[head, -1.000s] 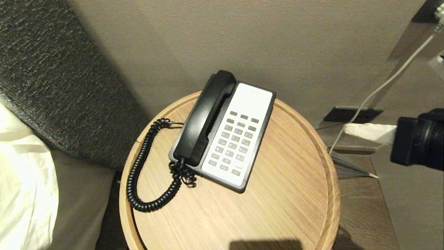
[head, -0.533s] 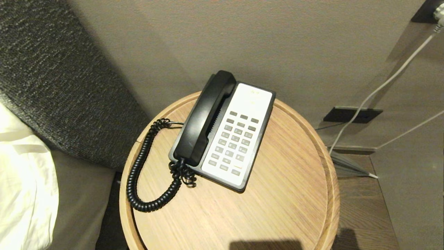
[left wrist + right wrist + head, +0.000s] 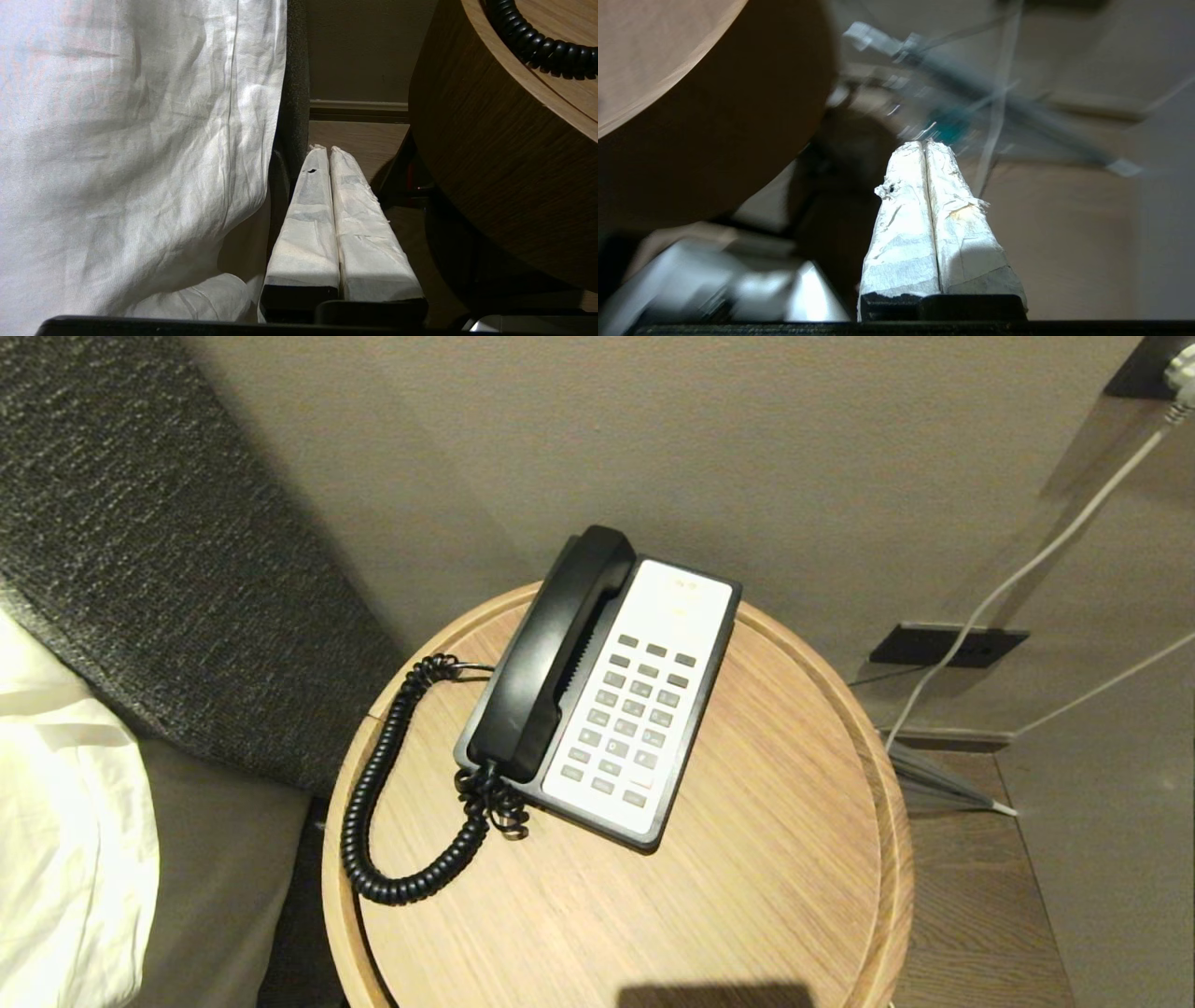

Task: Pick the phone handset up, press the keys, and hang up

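The black phone handset (image 3: 551, 658) lies in its cradle on the left side of the phone base (image 3: 653, 616), whose grey keys (image 3: 630, 714) face up. Its black coiled cord (image 3: 373, 803) loops over the round wooden table (image 3: 747, 896); a stretch of the cord (image 3: 537, 42) also shows in the left wrist view. Neither arm is in the head view. My left gripper (image 3: 327, 149) hangs shut and empty below the table's left side, beside white bedding. My right gripper (image 3: 926, 143) is shut and empty, low beside the table's right side.
White bedding (image 3: 65, 840) and a dark grey headboard (image 3: 140, 541) stand left of the table. The beige wall (image 3: 747, 457) rises right behind the phone. White cables (image 3: 1018, 579) and a black wall socket (image 3: 948, 644) lie on the right.
The right arm, at the head view's right edge a second ago, has dropped out of that view. The phone, handset and cord have not moved.
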Controlling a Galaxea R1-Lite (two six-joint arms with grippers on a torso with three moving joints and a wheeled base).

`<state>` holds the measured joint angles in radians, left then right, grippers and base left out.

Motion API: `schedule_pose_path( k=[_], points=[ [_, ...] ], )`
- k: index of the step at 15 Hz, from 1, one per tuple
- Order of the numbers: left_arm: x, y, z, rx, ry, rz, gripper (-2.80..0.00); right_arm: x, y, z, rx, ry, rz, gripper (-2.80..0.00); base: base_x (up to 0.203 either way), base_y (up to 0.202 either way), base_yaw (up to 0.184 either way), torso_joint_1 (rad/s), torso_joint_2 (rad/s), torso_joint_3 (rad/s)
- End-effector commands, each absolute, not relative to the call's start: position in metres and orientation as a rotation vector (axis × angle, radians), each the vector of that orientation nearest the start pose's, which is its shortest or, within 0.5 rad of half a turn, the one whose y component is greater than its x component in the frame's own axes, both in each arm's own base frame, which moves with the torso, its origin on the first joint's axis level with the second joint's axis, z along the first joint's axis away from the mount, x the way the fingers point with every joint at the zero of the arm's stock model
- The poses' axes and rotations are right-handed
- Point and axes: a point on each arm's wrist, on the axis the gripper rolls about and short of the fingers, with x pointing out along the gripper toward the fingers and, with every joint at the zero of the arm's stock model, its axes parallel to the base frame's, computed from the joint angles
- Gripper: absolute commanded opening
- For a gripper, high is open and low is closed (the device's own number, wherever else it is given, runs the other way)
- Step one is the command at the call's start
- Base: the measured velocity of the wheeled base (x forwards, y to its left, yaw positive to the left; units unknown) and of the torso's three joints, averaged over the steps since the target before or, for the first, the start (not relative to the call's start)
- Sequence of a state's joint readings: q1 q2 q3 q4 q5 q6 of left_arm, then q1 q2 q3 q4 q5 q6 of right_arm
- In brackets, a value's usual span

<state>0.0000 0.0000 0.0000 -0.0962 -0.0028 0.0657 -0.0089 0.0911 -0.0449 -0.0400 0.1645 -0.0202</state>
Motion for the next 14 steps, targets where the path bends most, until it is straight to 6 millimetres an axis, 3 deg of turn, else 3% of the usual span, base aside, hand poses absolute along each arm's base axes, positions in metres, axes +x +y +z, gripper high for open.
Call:
schedule_pose_path(
  k=[1, 2, 14],
  points=[
    [-0.0201, -0.0001, 0.0743, 0.066, -0.057, -0.001, -2.80, -0.0195, 0.0008, 0.0801, -0.027, -0.020, 0.013, -2.80, 0.000, 0.000, 0.000, 0.000, 0.00, 0.000],
    [-0.0201, -0.0001, 0.0744, 0.066, -0.058, -0.001, -2.80, -0.0193, 0.0002, 0.0734, -0.005, 0.011, -0.009, -2.80, 0.000, 0.000, 0.000, 0.000, 0.00, 0.000],
    [-0.0201, 0.0000, 0.0744, 0.064, -0.058, 0.000, -2.80, -0.0207, 0.0003, 0.0747, 0.006, -0.020, -0.005, -2.80, 0.000, 0.000, 0.000, 0.000, 0.00, 0.000]
  ],
)
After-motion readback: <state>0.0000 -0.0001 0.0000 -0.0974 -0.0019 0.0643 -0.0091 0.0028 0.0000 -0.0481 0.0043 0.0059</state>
